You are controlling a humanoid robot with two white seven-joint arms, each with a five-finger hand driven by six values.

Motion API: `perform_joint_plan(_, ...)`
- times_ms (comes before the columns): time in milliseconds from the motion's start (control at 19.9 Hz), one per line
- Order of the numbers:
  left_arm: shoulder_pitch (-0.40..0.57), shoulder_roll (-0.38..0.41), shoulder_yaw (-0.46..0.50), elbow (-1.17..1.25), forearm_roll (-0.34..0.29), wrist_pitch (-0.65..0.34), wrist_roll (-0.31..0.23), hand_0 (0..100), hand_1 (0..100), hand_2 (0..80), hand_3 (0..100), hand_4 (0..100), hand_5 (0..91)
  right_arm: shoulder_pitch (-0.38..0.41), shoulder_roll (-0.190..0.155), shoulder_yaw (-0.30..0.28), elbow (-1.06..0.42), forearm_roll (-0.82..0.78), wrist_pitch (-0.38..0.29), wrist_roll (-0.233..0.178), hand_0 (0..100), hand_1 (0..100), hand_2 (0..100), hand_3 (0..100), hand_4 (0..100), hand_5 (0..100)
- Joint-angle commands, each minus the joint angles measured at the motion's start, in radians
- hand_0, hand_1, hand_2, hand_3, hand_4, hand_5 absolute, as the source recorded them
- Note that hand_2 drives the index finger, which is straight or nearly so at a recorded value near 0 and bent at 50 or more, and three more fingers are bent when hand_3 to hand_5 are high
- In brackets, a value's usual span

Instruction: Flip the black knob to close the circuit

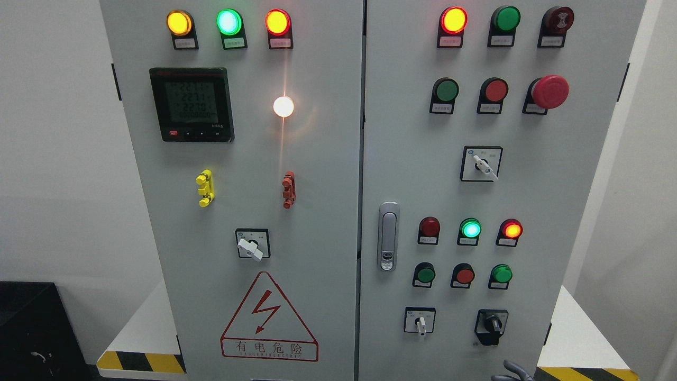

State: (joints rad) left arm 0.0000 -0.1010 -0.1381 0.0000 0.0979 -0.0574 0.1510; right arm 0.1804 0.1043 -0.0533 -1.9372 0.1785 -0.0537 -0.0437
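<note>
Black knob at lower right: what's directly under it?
Below the black knob is bare grey door panel, then grey fingers rising at the bottom edge, not touching. The arm is out of frame, so which hand is unclear.

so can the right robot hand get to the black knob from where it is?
Probably yes: the right robot hand shows just below the black knob at the frame's bottom edge, with only bare panel between them.

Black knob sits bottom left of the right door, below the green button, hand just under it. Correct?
Not quite. The head view shows the black knob at the bottom right of the right door, below the green button. A hand does show just under it at the bottom edge.
</note>
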Motion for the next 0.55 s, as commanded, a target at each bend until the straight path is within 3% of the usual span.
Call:
perform_joint_plan(0, 0.023, 0.0, 0.0, -0.031, 0.0, 0.001, -0.001, 12, 56, 0.0, 0, 0, 0.0, 0.02, 0.017, -0.005, -0.012, -0.125, -0.014, 0.03, 0, 2, 5, 13, 11, 3)
perform_joint_plan(502, 0.023, 0.0, 0.0, -0.031, -0.001, 0.001, -0.001, 12, 56, 0.0, 0, 0, 0.0, 0.039, 0.017, -0.005, -0.014, -0.162, -0.055, 0.042, 0, 1, 0, 6, 3, 0)
